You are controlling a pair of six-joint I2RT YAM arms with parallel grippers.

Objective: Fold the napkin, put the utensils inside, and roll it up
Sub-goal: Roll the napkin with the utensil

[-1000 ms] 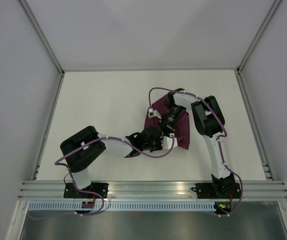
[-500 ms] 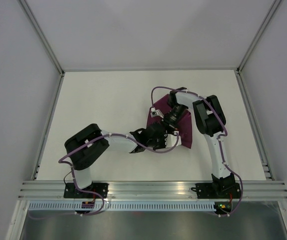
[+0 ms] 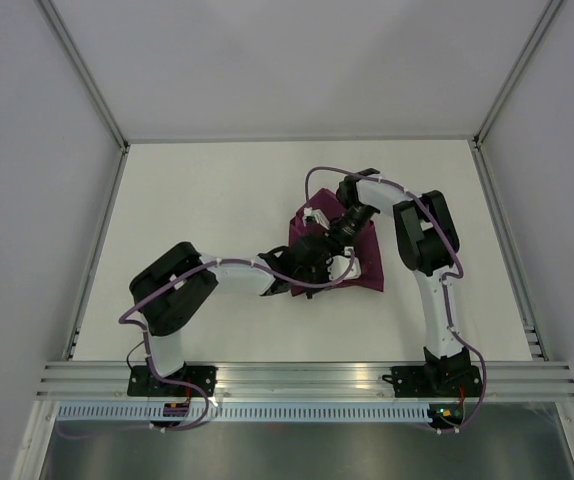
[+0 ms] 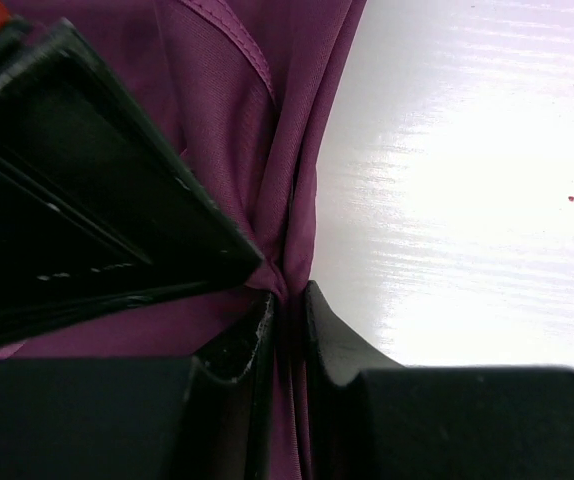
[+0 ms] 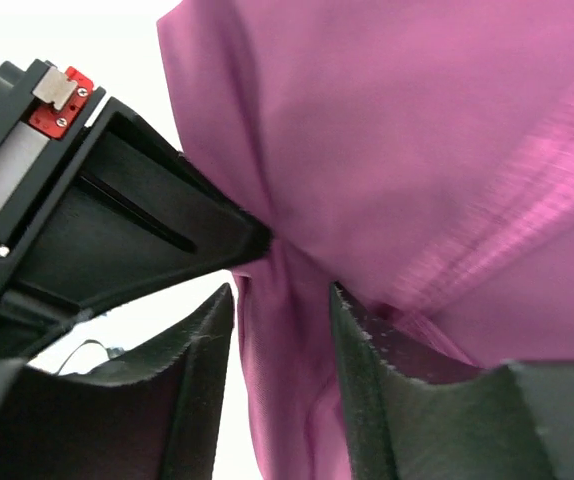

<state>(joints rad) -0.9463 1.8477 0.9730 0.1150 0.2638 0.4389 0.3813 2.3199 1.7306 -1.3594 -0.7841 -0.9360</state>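
The magenta napkin (image 3: 369, 262) lies bunched on the white table right of centre, and both grippers meet at its near edge. My left gripper (image 3: 319, 260) is shut on a gathered fold of the napkin (image 4: 227, 110), the cloth pinched between its fingertips (image 4: 287, 305). My right gripper (image 3: 336, 240) is just beyond it. Its jaws (image 5: 282, 300) stand apart around the same hanging fold of napkin (image 5: 417, 150), and table shows between the left finger and the cloth. No utensils are in view.
The white table (image 3: 197, 220) is bounded by grey walls at the back and sides and an aluminium rail (image 3: 307, 378) at the near edge. Each wrist view shows the other gripper's black body close by, in the left wrist view (image 4: 77, 200) and the right wrist view (image 5: 117, 210).
My left gripper has barely moved at the napkin's near edge. The right gripper has shifted slightly away from me. The napkin's left side is more gathered.
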